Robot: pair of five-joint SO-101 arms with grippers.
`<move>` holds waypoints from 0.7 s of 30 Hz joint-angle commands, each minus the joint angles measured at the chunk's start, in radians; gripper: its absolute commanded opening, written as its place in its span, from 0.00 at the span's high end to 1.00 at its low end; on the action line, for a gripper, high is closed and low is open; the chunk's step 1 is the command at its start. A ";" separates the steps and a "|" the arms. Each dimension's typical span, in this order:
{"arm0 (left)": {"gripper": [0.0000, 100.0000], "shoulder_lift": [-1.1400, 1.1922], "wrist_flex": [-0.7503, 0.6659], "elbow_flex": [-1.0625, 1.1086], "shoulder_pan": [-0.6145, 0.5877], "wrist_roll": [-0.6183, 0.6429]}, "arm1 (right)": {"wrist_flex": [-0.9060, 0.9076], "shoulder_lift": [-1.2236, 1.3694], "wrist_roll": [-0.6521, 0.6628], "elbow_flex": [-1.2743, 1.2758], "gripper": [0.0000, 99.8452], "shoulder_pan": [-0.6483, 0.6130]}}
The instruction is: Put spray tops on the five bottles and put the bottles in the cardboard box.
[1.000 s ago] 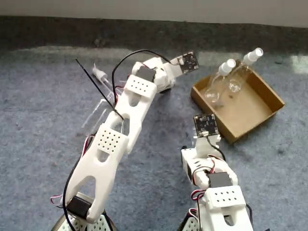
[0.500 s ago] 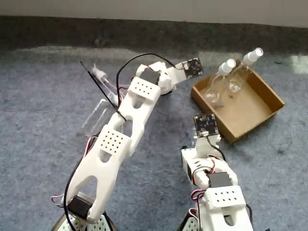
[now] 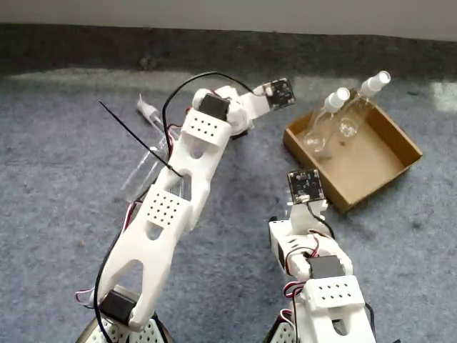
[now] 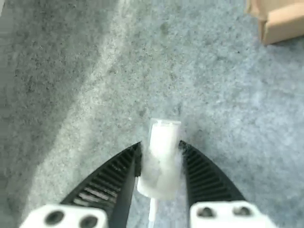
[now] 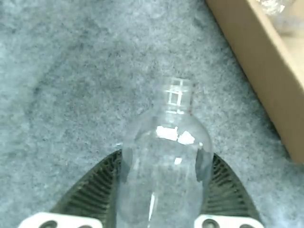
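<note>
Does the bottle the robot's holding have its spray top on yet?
Not yet. The bottle in the right gripper has a bare, open threaded neck; the left gripper holds a spray top apart from it.

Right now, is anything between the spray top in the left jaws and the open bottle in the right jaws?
Nothing visible. Bare carpet lies between the spray top and the bottle. The box has a corner close beside that path, so it is probably worth watching.

Two capped bottles (image 3: 319, 131) in cardboard box (image 3: 368, 168)
</note>
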 commanded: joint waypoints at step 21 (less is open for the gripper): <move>0.99 -0.541 0.313 -0.056 -0.097 0.321 | -0.018 -0.012 -0.002 -0.005 0.87 0.008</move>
